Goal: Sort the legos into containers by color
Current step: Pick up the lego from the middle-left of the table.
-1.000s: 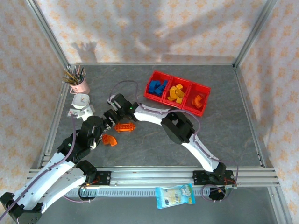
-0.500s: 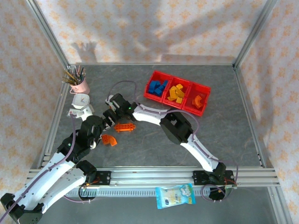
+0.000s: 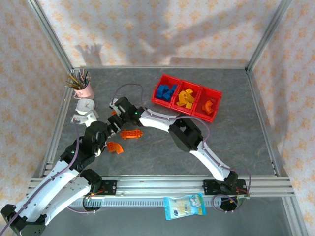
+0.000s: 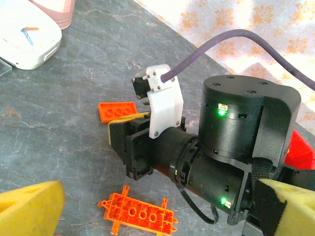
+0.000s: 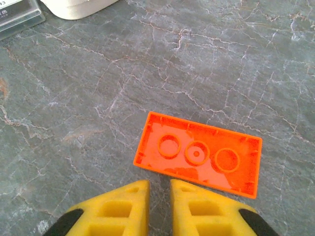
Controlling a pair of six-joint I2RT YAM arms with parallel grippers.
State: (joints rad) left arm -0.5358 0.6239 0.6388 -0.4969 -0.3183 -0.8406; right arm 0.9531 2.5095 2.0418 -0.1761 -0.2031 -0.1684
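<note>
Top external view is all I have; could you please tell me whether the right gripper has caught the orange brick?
Observer: No. In the right wrist view, the right gripper is slightly open with nothing between its fingers.
Operator: Where is the brick, then?
Observer: The orange brick lies flat on the table just beyond the fingertips.
Operator: Which way up, please?
Observer: Hollow underside up, with three round tubes showing.

Partial "43" on clear case (image 5: 17, 18)
</note>
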